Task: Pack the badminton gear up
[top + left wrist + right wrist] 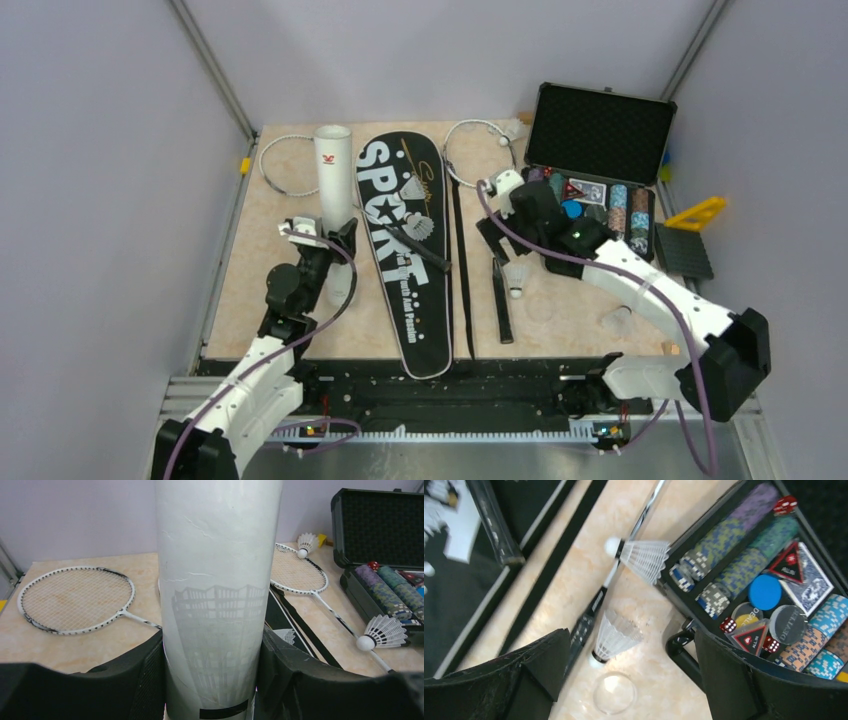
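My left gripper (212, 652) is shut on the white tube (217, 580), which stands upright between its fingers (142, 677); from above the tube (333, 170) rises left of the black "SPORT" bag (405, 260). One white racket (75, 600) lies at the back left and another racket (297, 572) right of the bag. My right gripper (631, 640) hangs open over a shuttlecock (616, 637) lying beside the racket's black handle (586, 622). A second shuttlecock (644, 557) lies against the chip case. A third shuttlecock (306, 542) sits at the back.
An open black case of poker chips (600, 170) stands at the back right, its handle (681, 652) near my right finger. A clear round lid (614, 692) lies on the table below the shuttlecock. The bag's strap (460, 270) runs along its right side.
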### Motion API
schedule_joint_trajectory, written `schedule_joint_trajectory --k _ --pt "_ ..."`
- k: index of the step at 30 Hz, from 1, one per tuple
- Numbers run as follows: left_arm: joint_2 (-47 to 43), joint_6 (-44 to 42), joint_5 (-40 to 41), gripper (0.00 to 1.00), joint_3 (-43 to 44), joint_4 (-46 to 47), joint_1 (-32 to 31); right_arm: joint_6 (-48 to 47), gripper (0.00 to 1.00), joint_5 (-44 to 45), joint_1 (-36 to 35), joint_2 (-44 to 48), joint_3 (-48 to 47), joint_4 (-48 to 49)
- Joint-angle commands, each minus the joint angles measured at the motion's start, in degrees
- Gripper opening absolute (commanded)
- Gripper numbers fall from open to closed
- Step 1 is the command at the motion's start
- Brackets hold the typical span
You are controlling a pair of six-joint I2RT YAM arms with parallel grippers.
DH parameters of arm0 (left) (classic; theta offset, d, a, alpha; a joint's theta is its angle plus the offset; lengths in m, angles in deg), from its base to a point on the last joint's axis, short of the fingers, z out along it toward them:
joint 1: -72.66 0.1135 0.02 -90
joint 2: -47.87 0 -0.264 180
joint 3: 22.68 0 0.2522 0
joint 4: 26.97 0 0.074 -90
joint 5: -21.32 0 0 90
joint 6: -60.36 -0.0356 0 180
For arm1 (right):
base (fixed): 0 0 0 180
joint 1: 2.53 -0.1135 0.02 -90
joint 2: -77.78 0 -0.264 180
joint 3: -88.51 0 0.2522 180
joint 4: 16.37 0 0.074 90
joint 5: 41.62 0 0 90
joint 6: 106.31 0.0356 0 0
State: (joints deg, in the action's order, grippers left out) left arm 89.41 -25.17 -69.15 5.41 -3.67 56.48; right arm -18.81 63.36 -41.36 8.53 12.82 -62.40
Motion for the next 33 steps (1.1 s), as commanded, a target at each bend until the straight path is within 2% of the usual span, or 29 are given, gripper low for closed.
schedule_joint_trajectory --k 1,8,11,17,20,25,27,29,33 --pt "-1.21 2.22 4.72 0.31 1.47 5.15 -0.07 -11.42 0.95 -4.08 0.36 -6.05 0.41 -4.75" --pt "-1.76 2.15 5.08 0.29 1.46 4.48 -0.07 -19.98 0.92 -13.4 4.09 -15.18 -3.38 -6.98" --pt "-2.04 2.05 5.11 0.28 1.61 3.71 -0.07 -22.12 0.86 -17.67 6.31 -20.13 -5.96 -9.77" --pt "-2.16 1.71 3.73 0.27 1.7 3.28 -0.07 -24.67 0.8 -22.56 10.49 -25.73 -9.22 -11.92" --pt "-2.34 1.57 3.8 0.26 1.67 3.07 -0.07 -25.42 0.7 -26.03 11.71 -27.73 -9.39 -13.08" --pt "-2.56 1.32 4.48 0.27 1.85 2.16 -0.07 -27.8 0.44 -32.62 12.49 -27.57 -8.84 -14.88" --pt "-2.76 1.33 4.37 0.27 1.84 2.12 -0.03 -28.18 0.25 -33.4 12.54 -26.3 -8.4 -14.86" --pt "-2.89 1.37 4.34 0.27 1.76 2.03 -0.07 -28.09 0.01 -33.78 12.49 -24.56 -8.07 -14.24" --pt "-2.72 1.22 1.36 0.27 1.87 1.93 -0.07 -26.47 0.0 -36.12 12.51 -18.46 -8.75 -13.15"
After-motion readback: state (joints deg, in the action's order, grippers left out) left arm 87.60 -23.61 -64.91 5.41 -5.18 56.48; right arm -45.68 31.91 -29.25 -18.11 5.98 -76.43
